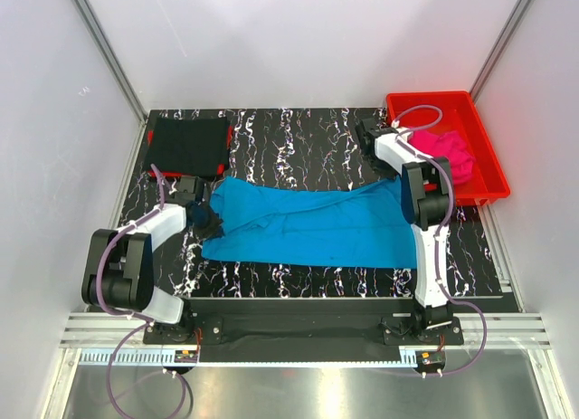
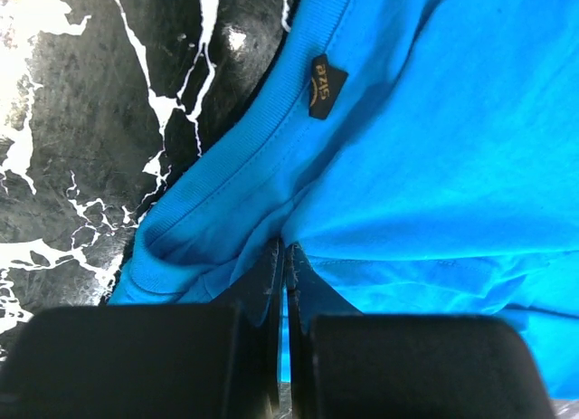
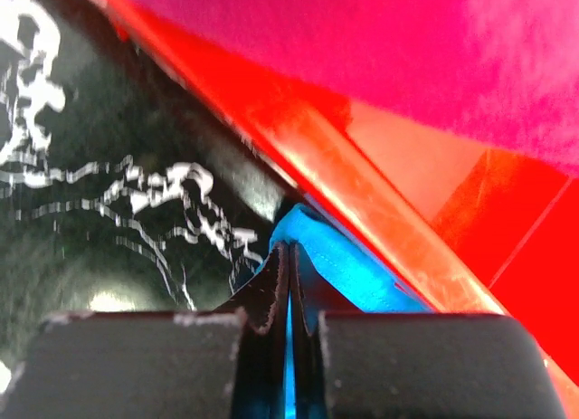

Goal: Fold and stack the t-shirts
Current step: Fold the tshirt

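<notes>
Turquoise t-shirt, left fingers pinching near collar (label showing), right fingers pinching edge.

Tabletop: black with white marble-style veining. Turquoise shirt: plain bright blue-turquoise, no print I can see. Its neck tag: black with gold lettering. Pink shirt: plain hot pink. Bin: glossy bright red. Black shirt: flat black, slivers of red at its corners. My left gripper and right gripper: black jaws, pale scuffs on the right one's body. My left arm and right arm: white shells, black joints, lilac cables. Walls: off-white. Front rail: silver.
</notes>
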Controlling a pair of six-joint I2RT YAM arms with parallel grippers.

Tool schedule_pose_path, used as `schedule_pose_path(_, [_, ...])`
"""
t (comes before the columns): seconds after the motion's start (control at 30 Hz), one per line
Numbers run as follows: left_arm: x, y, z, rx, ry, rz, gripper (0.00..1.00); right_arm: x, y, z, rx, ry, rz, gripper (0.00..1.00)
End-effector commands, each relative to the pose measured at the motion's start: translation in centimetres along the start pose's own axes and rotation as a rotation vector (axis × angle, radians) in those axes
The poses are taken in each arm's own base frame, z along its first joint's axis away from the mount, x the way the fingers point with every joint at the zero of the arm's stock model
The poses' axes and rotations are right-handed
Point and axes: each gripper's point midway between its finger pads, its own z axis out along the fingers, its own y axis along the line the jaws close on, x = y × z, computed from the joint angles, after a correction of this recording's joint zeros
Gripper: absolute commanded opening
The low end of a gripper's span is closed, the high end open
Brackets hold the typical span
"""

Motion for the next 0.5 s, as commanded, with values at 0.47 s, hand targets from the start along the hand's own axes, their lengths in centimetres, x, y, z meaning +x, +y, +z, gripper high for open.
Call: schedule_pose_path(0.47, [-2.7,7.2,-1.0,-0.260,-0.088,-0.141,0.00,4.0,8.1,-7.2,-0.400,0.088,0.001,0.00])
